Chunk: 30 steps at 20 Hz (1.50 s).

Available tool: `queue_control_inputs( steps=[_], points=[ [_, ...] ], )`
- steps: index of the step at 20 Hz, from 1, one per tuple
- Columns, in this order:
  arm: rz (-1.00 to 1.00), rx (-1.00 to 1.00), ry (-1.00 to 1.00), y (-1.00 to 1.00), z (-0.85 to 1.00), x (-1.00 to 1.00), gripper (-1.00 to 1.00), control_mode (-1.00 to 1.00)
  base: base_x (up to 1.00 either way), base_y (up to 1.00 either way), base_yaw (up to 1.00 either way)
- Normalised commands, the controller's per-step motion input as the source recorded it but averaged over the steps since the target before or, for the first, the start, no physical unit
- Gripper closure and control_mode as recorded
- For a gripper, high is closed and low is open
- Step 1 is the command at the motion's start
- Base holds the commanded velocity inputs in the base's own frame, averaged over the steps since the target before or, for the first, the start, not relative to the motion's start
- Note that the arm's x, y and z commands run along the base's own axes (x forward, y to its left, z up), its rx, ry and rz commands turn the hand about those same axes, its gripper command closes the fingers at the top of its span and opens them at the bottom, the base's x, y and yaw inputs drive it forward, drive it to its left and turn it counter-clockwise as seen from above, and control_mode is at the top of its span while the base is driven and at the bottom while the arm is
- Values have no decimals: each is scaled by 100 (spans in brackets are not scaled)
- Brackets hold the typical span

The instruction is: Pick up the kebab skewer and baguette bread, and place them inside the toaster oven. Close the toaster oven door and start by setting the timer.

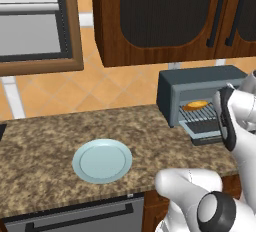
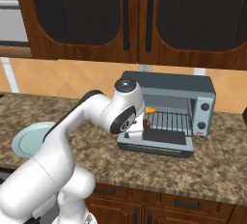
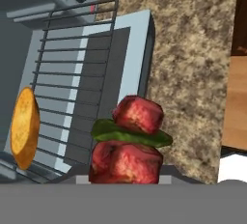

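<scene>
Tool [image 3: 124,177] is clamped on the kebab skewer [image 3: 128,141], and in the hand view you're looking at it from the side: red meat chunks with a green slice sandwiched between, stacked in a row right above the fingertips. Holding it by one end like that makes sense to me, since the free end can go onto the wire rack [image 3: 72,83] first without the tool having to reach deep inside. It's hovering just above the open toaster oven door [image 3: 128,68], which is dropped down flat in front of the toaster oven [image 2: 169,109], so nothing's in the way. The baguette bread [image 3: 24,127] is already lying on the rack toward one side, which leaves the rest of the bars free for the skewer. From the base cameras the arm is bent down in front of the oven, hiding the tool itself. Further out on the table [image 1: 45,136] sits a pale blue plate [image 1: 102,160] with nothing on it, well apart from the oven. No brand or readable writing anywhere; there's a little red mark below the knobs [image 2: 204,116], too small to make out.
</scene>
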Motion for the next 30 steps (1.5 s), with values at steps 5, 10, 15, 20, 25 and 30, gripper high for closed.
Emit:
queue_control_inputs(
  steps=[5, 10, 15, 20, 25, 30],
  points=[
    [7, 0, -6, 0, 3, 51, 100, -100, 0, 0, 0],
    [5, 0, 1, -5, 1, 38, 100, -100, 0, 0, 0],
    [1, 0, 5, -4, 0, 31, 100, -100, 0, 0, 0],
    [0, 0, 5, 0, -2, 14, 100, -100, 0, 0, 0],
    [0, 0, 5, 0, -1, 14, 100, -100, 0, 0, 0],
    [0, 0, 8, 0, -8, 18, 100, -100, 0, 0, 0]
  ],
)
